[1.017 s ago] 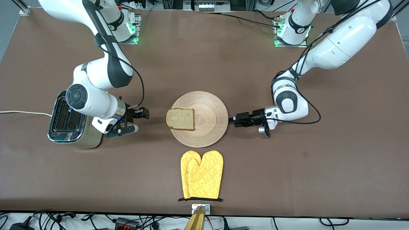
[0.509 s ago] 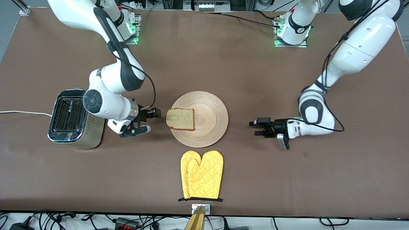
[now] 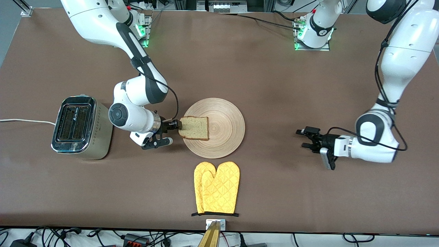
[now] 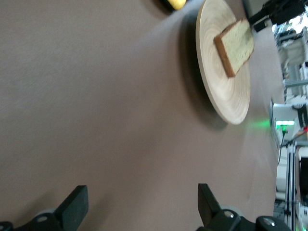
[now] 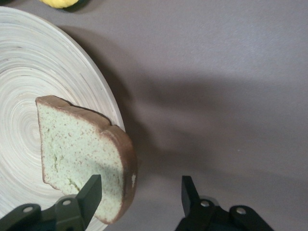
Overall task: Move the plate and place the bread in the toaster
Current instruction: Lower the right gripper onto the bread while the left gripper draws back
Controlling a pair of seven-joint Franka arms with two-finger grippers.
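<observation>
The round tan wooden plate [image 3: 223,137] lies mid-table. The bread [image 3: 193,128] lies flat on it, at its rim toward the right arm's end. My right gripper [image 3: 173,132] is open, low at that rim. In the right wrist view the bread's crust edge [image 5: 120,159] sits between the fingers of this gripper [image 5: 139,195], on the plate [image 5: 29,72]. The toaster [image 3: 80,127] stands toward the right arm's end, slots up. My left gripper [image 3: 301,138] is open and empty over bare table toward the left arm's end. Its wrist view [image 4: 142,207] shows the plate [image 4: 224,91] and bread [image 4: 236,45] farther off.
A yellow oven mitt [image 3: 216,188] lies nearer to the front camera than the plate. The toaster's white cord [image 3: 24,120] runs off the table's right-arm end. The arm bases [image 3: 312,34] stand along the table's back edge.
My right gripper moved from beside the toaster to the bread's edge. My left gripper drew away from the plate's rim toward the left arm's end. Plate and bread have not moved.
</observation>
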